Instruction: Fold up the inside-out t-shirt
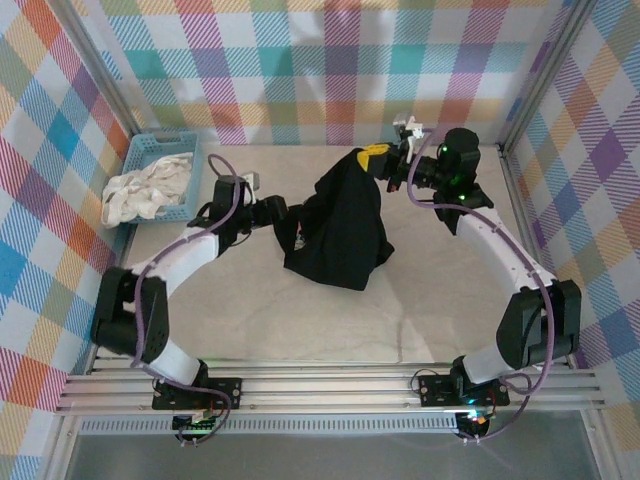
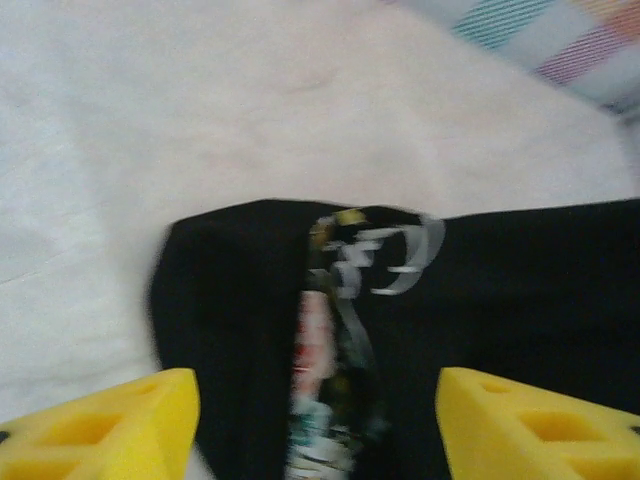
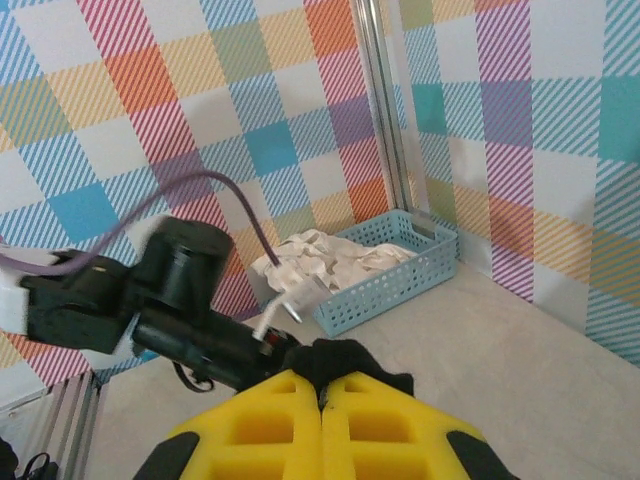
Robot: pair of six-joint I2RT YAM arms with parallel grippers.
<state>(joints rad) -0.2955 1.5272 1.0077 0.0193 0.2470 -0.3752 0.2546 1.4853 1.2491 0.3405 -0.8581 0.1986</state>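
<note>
Peak of the t-shirt (image 1: 340,230) pinched, rest heaped mid-table

Bunched into a narrow black heap on the middle of the table (image 1: 330,330); broadest at the near end, tapering toward the far right. Drawn up at that far end into a point and clamped there by the right gripper (image 1: 378,156). Seen from the right wrist: both yellow fingers (image 3: 260,420) pressed flat together, with a tuft of black fabric squeezed between the tips and poking out beyond them. Held above the tabletop, not resting on it.

Along the heap's left edge, roughly halfway down: the left gripper (image 1: 290,213), nosed into the folds. Seen from the left wrist: yellow fingers (image 2: 100,430) spread wide, clasping nothing, with black cloth lying in the gap. Down the middle of that cloth, a crumpled strip of multicoloured print (image 2: 325,380), topped by pale grey curls. Impossible to tell whether either finger touches the fabric. Slightly blurred throughout.

Farther out, in the far left corner: a blue basket (image 1: 165,140), set against the plaid wall (image 1: 300,60) and well apart from the heap. Inside it, a crumpled white-cream cloth (image 1: 150,190), spilling over the near left rim. Behind the tuft in the right wrist view, the dark left arm (image 3: 170,290) with its purple cable, reaching in from the left.
</note>
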